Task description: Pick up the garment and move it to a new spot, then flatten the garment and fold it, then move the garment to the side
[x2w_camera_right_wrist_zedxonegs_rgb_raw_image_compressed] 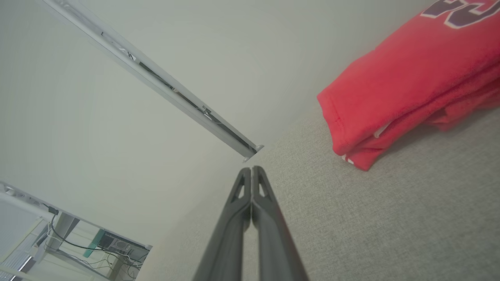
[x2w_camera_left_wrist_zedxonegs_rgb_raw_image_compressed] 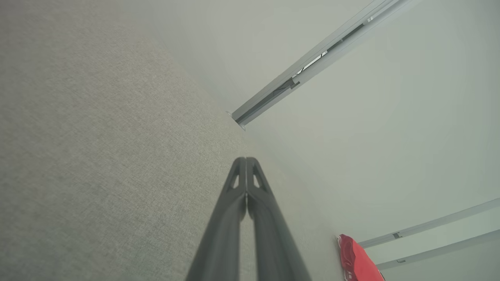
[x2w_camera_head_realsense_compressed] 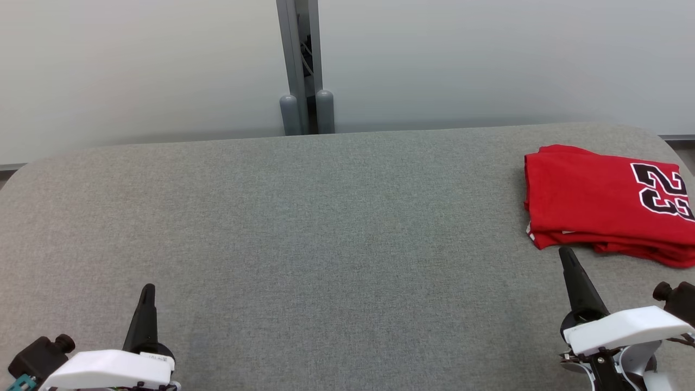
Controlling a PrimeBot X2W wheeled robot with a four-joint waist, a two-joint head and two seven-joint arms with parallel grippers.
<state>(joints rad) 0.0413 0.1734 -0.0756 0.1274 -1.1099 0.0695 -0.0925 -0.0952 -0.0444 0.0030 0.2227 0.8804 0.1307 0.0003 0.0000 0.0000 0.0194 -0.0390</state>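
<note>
Right gripper: fingers pressed tight together, holding nothing, at the lower right of the head view over the grey surface.
Left gripper: also closed tight and empty, at the lower left, well apart from the garment.
Garment position: the red garment lies at the far right of the surface, near its rounded corner. Its near edge is just beyond the right gripper's tip, close but not touching.
Right wrist view: the garment sits up and to the right of the closed fingers, with bare surface between them.
Garment look: folded into a flat, roughly rectangular stack of several layers with fairly even edges. The top face carries a black number outlined in white, and a bit of white shows at the near left corner.
Cut off: the garment's right side runs out of the head view, cropping the number.
Hard to make out: in the left wrist view the garment is a small red sliver at the bottom edge, its folds unreadable.
</note>
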